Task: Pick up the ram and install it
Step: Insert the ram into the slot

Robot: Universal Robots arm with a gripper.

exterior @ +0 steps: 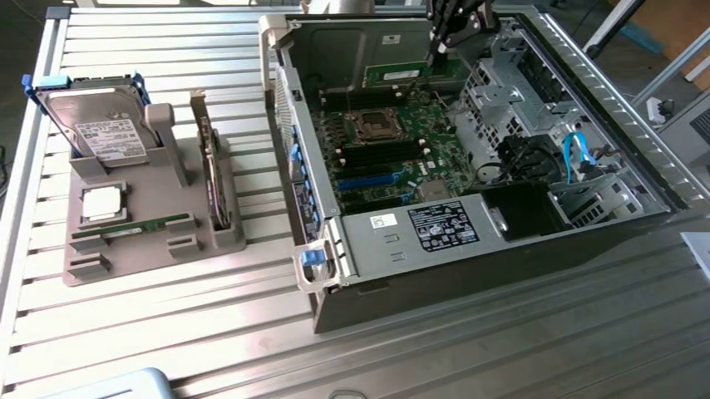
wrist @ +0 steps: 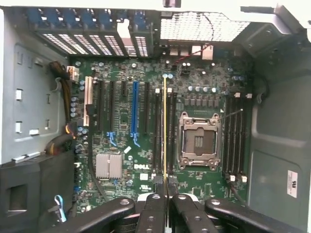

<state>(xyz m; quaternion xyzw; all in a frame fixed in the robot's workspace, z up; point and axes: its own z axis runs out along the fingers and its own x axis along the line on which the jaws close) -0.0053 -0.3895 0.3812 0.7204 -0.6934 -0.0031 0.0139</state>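
My gripper (exterior: 444,48) hangs over the far end of the open computer case (exterior: 367,249), shut on the ram (exterior: 413,75), a thin green stick with a white label that hangs below the fingers. In the wrist view the ram (wrist: 164,126) is seen edge-on as a thin line running out from between the black fingers (wrist: 151,208) of the gripper (wrist: 165,187). It hovers above the motherboard (wrist: 121,194), over the black memory slots (wrist: 156,131) beside the empty processor socket (wrist: 199,141). More memory slots (wrist: 235,138) lie on the socket's other side.
A grey holder (exterior: 133,241) at the exterior view's left carries a hard drive (exterior: 100,129), a square silver processor chip (exterior: 102,202), a small green stick (exterior: 150,226) and an upright expansion card (exterior: 211,174). Inside the case are blue cables (exterior: 574,158), a drive cage (exterior: 521,83) and a heatsink (wrist: 108,165).
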